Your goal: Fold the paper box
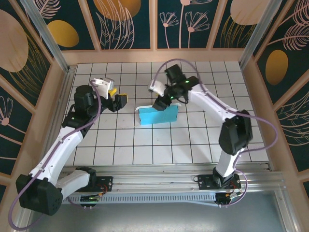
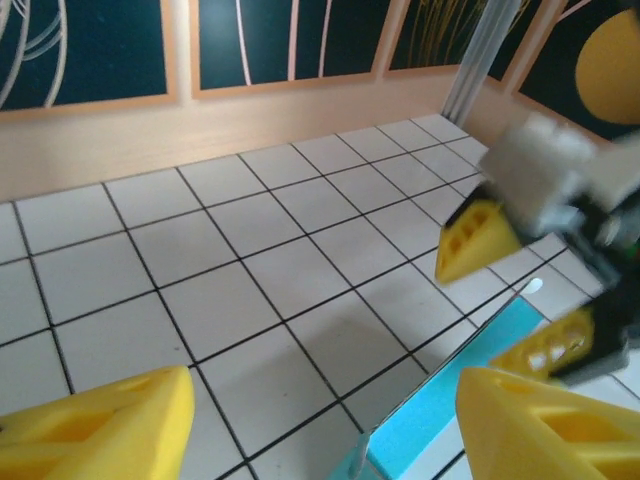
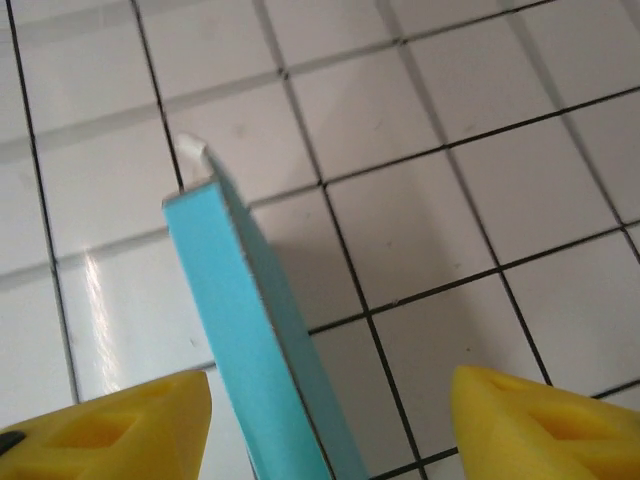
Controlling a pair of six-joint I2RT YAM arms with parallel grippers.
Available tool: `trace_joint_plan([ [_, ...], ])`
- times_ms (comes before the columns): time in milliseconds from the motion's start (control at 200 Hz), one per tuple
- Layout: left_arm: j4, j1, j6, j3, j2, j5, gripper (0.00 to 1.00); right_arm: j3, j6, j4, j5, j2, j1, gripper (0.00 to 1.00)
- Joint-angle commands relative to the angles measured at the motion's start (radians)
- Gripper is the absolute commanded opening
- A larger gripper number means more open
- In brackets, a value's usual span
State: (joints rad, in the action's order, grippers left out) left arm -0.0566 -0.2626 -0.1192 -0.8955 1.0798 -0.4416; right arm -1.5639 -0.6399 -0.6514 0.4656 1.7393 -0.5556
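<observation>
The box (image 1: 158, 116) is being kept near the middle of the worktop (image 1: 145, 145), one teal wall standing upright, ready for pressing into shape. The right claw (image 1: 159, 104) is being held wide open astride this wall, nothing gripped yet. The left claw (image 1: 119, 98) is being held open and empty near the box's left end, probably for support. Thin, smooth card with sharp creases is being shown; the tiles are glossy.

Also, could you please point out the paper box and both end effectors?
paper box (image 1: 158, 116), top external view, on its teal wall.
left end effector (image 2: 325, 390), left wrist view, midway between its yellow fingertips.
right end effector (image 3: 330, 385), right wrist view, midway between its yellow fingertips.
</observation>
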Motion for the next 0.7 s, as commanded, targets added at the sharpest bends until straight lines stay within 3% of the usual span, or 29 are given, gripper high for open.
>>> trace_joint_plan([
  [0, -0.008, -0.002, -0.1, -0.037, 0.05, -0.154, 0.67, 0.106, 0.396, 0.188, 0.233, -0.13, 0.138, 0.63],
  [120, -0.141, -0.004, -0.052, -0.097, 0.136, -0.252, 0.62, 0.23, 0.562, 0.238, 0.268, -0.207, 0.246, 0.6],
  [235, -0.261, -0.003, -0.03, -0.162, 0.23, -0.272, 0.61, 0.292, 0.64, 0.219, 0.279, -0.241, 0.306, 0.57],
  [445, -0.343, -0.044, 0.026, -0.196, 0.324, -0.217, 0.58, 0.352, 0.595, 0.156, 0.293, -0.218, 0.331, 0.58],
  [550, -0.327, -0.057, 0.036, -0.176, 0.345, -0.167, 0.57, 0.346, 0.57, 0.132, 0.312, -0.179, 0.323, 0.54],
  [696, -0.293, -0.062, 0.032, -0.151, 0.379, -0.187, 0.57, 0.353, 0.551, 0.129, 0.28, -0.16, 0.321, 0.49],
])
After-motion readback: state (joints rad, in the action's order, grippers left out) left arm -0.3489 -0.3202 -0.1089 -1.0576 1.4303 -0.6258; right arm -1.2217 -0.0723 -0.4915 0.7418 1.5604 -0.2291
